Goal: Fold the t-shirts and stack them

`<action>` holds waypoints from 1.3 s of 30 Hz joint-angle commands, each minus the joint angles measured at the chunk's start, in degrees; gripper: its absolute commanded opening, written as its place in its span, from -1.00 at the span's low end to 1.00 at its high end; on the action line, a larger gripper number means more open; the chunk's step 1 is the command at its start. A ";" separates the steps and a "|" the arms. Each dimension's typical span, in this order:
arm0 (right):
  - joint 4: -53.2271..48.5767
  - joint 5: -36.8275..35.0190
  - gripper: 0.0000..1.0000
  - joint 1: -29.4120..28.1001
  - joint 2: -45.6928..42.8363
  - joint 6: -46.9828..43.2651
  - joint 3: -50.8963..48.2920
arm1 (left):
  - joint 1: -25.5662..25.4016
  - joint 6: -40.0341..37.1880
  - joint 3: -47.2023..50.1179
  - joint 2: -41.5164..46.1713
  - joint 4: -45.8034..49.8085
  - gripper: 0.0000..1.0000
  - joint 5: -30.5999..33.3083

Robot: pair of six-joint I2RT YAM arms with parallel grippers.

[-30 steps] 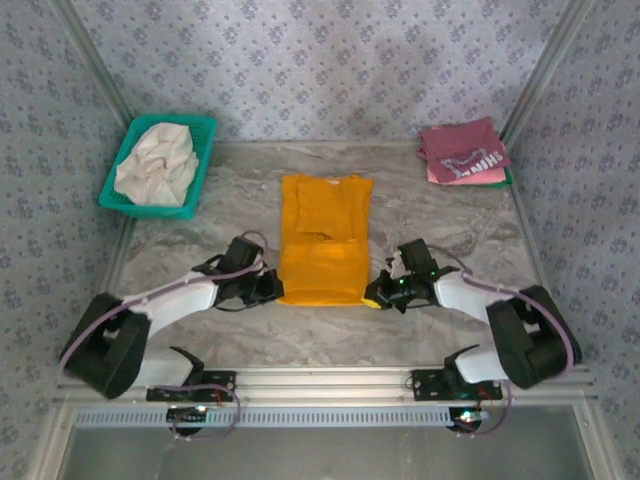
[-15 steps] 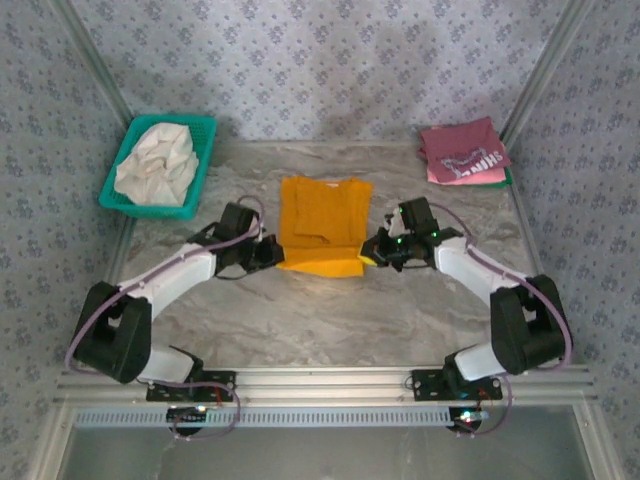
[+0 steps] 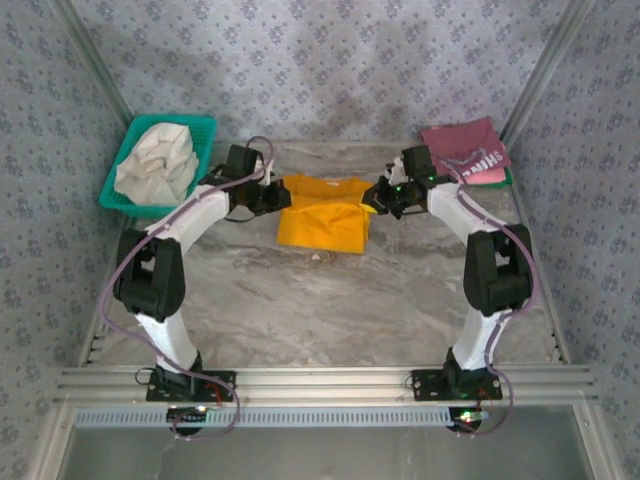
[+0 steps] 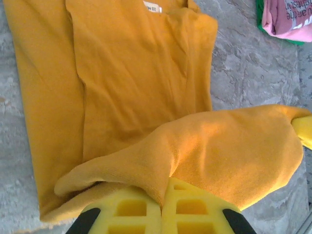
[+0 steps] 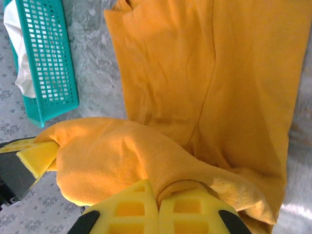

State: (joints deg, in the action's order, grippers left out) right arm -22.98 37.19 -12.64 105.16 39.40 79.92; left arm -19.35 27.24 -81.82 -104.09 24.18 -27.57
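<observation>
The mustard-yellow t-shirt (image 3: 320,215) lies mid-table near the back, its near hem lifted and doubled over towards the collar. My left gripper (image 3: 275,197) is shut on the hem's left corner and my right gripper (image 3: 375,197) on its right corner. In the left wrist view the yellow pads (image 4: 141,209) of the left gripper (image 4: 165,187) pinch the hem above the flat shirt (image 4: 122,73). The right gripper (image 5: 157,187) pinches the hem the same way over the shirt (image 5: 204,73). A folded maroon t-shirt (image 3: 462,150) with white lettering rests on a pink one (image 3: 468,178) at the back right.
A teal basket (image 3: 160,165) holding a crumpled white cloth (image 3: 155,160) stands at the back left; its side is also in the right wrist view as the basket (image 5: 46,58). The folded stack (image 4: 287,19) sits on something green. Patterned walls close in the back and sides.
Both grippers have carried the yellow shirt's near hem away from the table's front towards the collar, folding the shirt over itself. Both arms now reach far back.
</observation>
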 commanded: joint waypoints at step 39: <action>7.40 1.60 0.12 8.68 24.27 10.48 36.56 | 1.00 -6.65 -71.20 -40.55 19.96 0.68 4.69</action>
State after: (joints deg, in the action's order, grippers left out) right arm -12.16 38.30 -2.07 135.11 54.89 116.49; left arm -15.66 24.53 -157.40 -151.00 40.42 -25.23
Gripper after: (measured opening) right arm 0.556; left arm 0.859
